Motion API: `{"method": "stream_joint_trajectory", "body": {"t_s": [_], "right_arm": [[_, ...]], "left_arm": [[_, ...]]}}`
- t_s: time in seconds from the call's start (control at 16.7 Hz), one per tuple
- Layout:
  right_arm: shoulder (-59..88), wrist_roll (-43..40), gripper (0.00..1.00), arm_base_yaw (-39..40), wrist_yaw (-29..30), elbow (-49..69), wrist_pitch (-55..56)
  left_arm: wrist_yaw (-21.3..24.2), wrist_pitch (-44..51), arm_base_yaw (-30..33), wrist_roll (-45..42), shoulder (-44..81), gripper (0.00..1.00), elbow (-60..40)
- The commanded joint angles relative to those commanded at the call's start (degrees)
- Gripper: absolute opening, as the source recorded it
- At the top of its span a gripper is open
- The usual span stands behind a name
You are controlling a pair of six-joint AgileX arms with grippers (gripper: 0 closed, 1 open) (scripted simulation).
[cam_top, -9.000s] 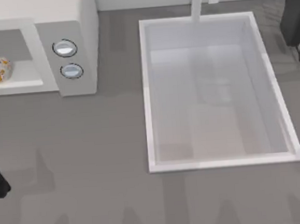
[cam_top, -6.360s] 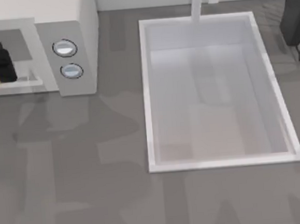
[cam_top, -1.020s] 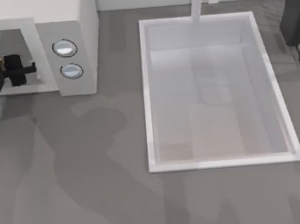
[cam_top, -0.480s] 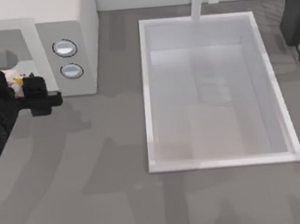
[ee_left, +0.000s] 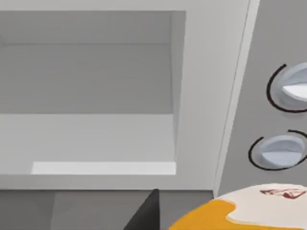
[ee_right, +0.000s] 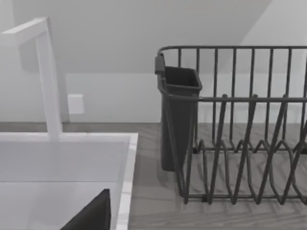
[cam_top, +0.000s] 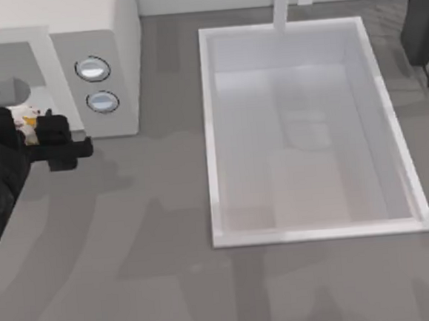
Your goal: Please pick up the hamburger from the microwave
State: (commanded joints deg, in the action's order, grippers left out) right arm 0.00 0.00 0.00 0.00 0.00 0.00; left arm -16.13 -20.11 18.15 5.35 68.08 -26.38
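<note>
Top view: left claw [cam_top: 38, 133] clenched on the hamburger [cam_top: 24, 118], just outside the microwave [cam_top: 108, 35].

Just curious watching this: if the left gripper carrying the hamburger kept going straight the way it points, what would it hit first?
Probably the microwave: the left gripper, holding the hamburger, faces the frame beside the open cavity, near the knobs. Depth is hard to judge.

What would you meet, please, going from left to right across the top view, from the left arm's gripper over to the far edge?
left gripper holding the hamburger → microwave knobs → sink basin → dark dish rack
</note>
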Motion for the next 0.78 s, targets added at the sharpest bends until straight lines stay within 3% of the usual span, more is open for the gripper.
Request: {"method": "stream_joint_trajectory", "body": {"t_s": [0.24,0.78], "right_arm": [[0.0,0.0,1.00,0.0,0.0,0.0,0.0],[0.0,0.0,1.00,0.0,0.0,0.0,0.0]], "left_arm": [[-0.1,-11.2,0.4,0.1,10.2,0.00,2.4],[0.3,-51.7,0.7,-0.1,38.4,0.00,11.3]]}}
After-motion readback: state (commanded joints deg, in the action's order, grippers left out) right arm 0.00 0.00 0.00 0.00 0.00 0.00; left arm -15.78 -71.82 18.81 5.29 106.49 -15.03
